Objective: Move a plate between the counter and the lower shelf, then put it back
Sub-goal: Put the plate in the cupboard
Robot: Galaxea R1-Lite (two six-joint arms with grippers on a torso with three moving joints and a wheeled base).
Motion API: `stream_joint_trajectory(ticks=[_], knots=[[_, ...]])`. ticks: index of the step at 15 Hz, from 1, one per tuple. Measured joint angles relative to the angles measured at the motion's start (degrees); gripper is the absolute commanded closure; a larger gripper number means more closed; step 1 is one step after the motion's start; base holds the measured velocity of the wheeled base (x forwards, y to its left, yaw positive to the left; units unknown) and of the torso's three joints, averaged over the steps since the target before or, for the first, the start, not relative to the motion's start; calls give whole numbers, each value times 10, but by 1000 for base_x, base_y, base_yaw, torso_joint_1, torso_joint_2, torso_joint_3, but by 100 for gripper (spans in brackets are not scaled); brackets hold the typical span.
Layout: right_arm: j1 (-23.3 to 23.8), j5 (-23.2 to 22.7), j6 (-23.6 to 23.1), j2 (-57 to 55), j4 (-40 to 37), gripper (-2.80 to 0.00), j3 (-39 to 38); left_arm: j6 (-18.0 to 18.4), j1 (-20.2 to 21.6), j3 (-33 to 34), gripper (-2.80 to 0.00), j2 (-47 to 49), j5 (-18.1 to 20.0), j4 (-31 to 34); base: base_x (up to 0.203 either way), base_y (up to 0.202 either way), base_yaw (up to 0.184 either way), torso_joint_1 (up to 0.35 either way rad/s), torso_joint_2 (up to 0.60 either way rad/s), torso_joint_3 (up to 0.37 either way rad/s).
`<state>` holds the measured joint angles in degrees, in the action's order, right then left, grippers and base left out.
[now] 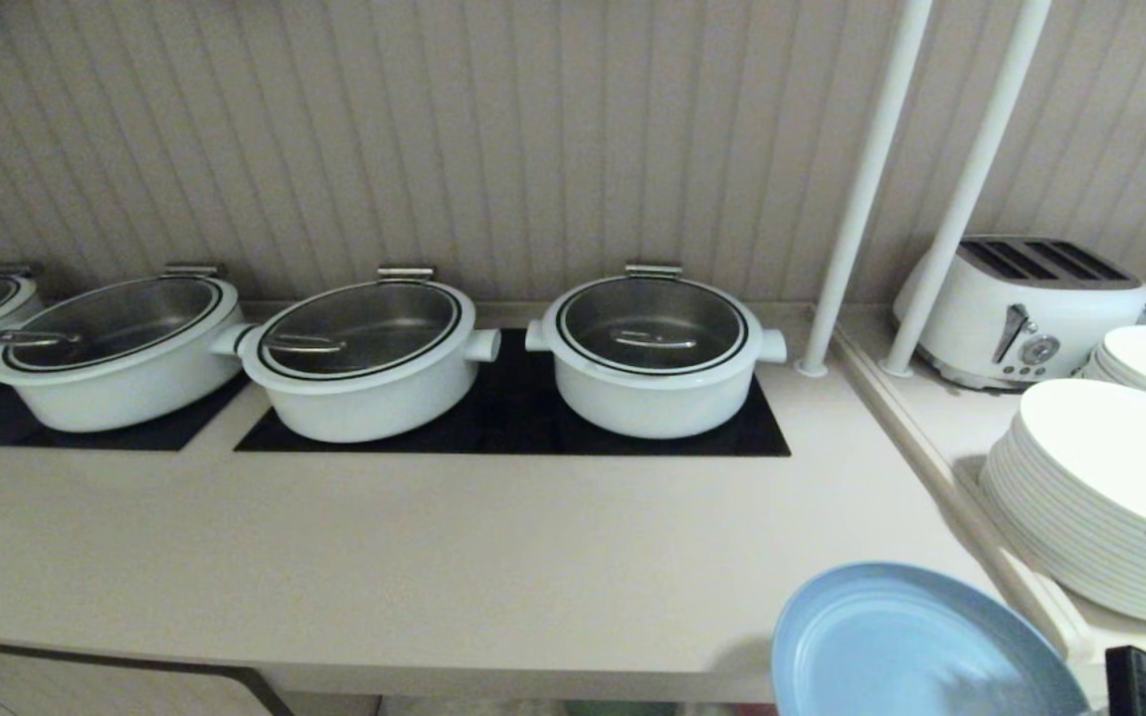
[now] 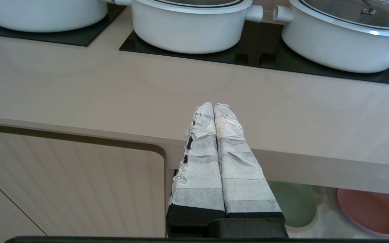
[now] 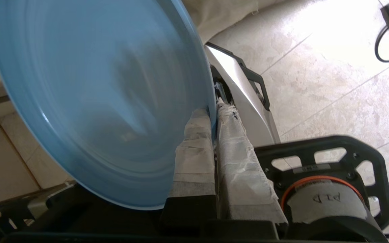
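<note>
Fingers of the right gripper (image 3: 213,116) are clamped on the rim of the plate (image 3: 93,101): one tape-wrapped pad on the inner face, the other on the underside, with the rim edge pinched between them. Tape wrap is white, wrinkled and frayed, so probably a soft, fairly grippy contact. The plate spreads away from the pinch point as a full disc, held by one edge only and tilted in the wrist view.

Head view: the plate (image 1: 916,646) shows at the lower right, in the air at the front edge of the counter (image 1: 434,557), its hollow face turned up toward the camera. Nothing supports it but the grip. Material looks glossy, light blue, with faint concentric rings and a raised rim; rigid, probably smooth enough to slip if the pinch slackens.

Key relation: bare counter surface lies ahead and to the left of the plate, in front of the white pots (image 1: 653,353) on the black cooktop panel (image 1: 513,423). The right arm is the carrier and plainly the nearer one.

Left gripper (image 2: 214,108) is parked before the counter edge, fingers pressed together on nothing. Below it, the lower shelf (image 2: 329,219) holds a green plate (image 2: 294,202) and a pink plate (image 2: 371,211) on white cloth.

Judgement: plate is in transit, not yet set down.
</note>
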<state>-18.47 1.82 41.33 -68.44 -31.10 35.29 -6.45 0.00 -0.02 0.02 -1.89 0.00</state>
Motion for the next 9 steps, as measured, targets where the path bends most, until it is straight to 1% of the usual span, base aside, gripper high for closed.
stream_joint_trajectory(ticks=[3, 6, 9], knots=[[0, -3, 1, 26, 1, 0, -35, 0, 0, 0, 0, 0, 0, 0, 0, 0, 0, 0, 0, 0], [4, -33, 0, 45, 2, 0, -57, 0, 0, 0, 0, 0, 0, 0, 0, 0, 0, 0, 0, 0], [6, -36, 0, 54, 5, 0, -67, 0, 0, 0, 0, 0, 0, 0, 0, 0, 0, 0, 0, 0]])
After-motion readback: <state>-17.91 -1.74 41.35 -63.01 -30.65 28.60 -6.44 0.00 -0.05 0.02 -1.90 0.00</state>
